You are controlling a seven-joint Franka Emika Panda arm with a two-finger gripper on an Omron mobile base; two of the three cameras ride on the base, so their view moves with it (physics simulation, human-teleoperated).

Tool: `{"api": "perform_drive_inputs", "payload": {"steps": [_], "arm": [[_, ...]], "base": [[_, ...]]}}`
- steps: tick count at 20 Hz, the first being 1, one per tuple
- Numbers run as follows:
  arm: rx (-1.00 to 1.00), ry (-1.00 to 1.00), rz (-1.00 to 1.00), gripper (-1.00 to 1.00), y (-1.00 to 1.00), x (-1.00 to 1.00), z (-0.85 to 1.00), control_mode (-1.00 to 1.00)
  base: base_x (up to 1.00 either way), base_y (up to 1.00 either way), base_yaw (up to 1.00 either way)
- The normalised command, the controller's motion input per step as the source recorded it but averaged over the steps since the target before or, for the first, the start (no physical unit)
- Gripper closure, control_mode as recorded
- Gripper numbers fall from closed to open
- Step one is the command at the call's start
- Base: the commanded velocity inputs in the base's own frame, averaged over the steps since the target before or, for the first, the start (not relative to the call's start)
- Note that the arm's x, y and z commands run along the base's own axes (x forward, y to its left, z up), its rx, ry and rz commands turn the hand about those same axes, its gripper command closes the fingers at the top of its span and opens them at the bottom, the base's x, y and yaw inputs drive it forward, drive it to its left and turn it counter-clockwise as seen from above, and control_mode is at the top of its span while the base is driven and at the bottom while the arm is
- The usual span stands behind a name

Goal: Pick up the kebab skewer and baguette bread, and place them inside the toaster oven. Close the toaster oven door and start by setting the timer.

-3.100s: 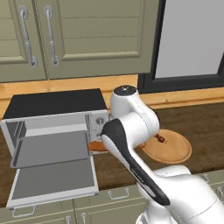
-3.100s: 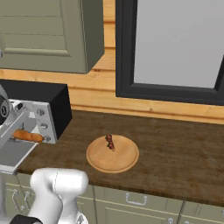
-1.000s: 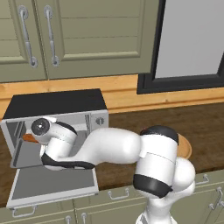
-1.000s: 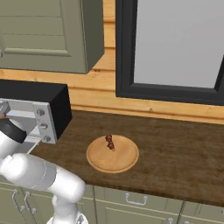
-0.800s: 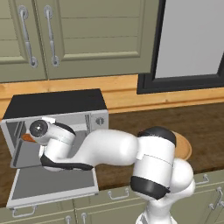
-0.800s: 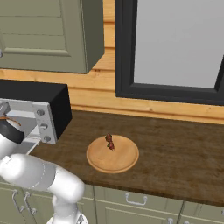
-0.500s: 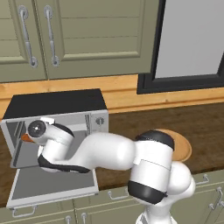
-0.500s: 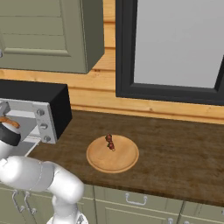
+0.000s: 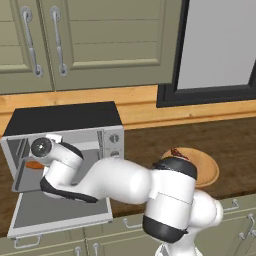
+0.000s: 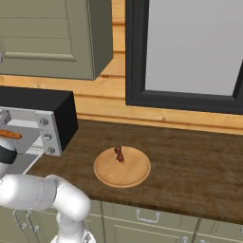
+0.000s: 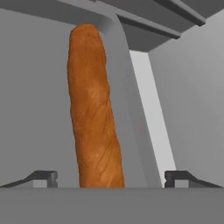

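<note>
- pincer [image 11: 111, 177] spread wide, tips well apart on both sides of the baguette bread [image 11: 94, 109], not touching it
- baguette bread lies inside the toaster oven [image 9: 65, 120] on the grey inner tray [image 11: 39, 109], running from 6 toward 12 o'clock in the hand view; its orange end [image 9: 34, 164] shows at the 9 o'clock side of the cavity in the left base view
- toaster oven door [image 9: 60, 212] dropped open, flat toward 6 o'clock
- arm wrist [image 9: 52, 155] reaches into the oven mouth
- kebab skewer [image 10: 119, 154] rests on the round wooden plate [image 10: 122, 168], near its 12 o'clock rim
- plate sits on the dark tabletop [image 10: 190, 161] at 3 o'clock of the oven, apart from it
- knobs [image 9: 115, 145] on the oven's right front
</note>
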Motion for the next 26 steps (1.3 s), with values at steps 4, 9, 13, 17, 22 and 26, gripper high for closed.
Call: {"api": "perform_drive_inputs", "payload": {"steps": [4, 9, 13, 17, 22, 26], "arm": [[0.02, 0.00, 0.00, -1.00, 0.01, -0.41, 0.13, -1.00], [0.14, 0.02, -0.06, -1.00, -0.15, -0.70, 0.31, -1.00], [0.22, 0.09, -0.18, -1.00, -0.89, -0.74, 0.35, -1.00], [0.18, 0.04, -0.18, -1.00, -1.00, -0.90, 0.46, -1.00], [0.16, 0.03, -0.16, -1.00, -1.00, -0.74, 0.30, -1.00], [0.05, 0.10, -0.16, -1.00, -1.00, -0.22, 0.16, -1.00]], "base": [[0.00, 0.00, 0.00], [0.00, 0.00, 0.00], [0.00, 0.00, 0.00], [0.00, 0.00, 0.00], [0.00, 0.00, 0.00], [0.00, 0.00, 0.00]]}}
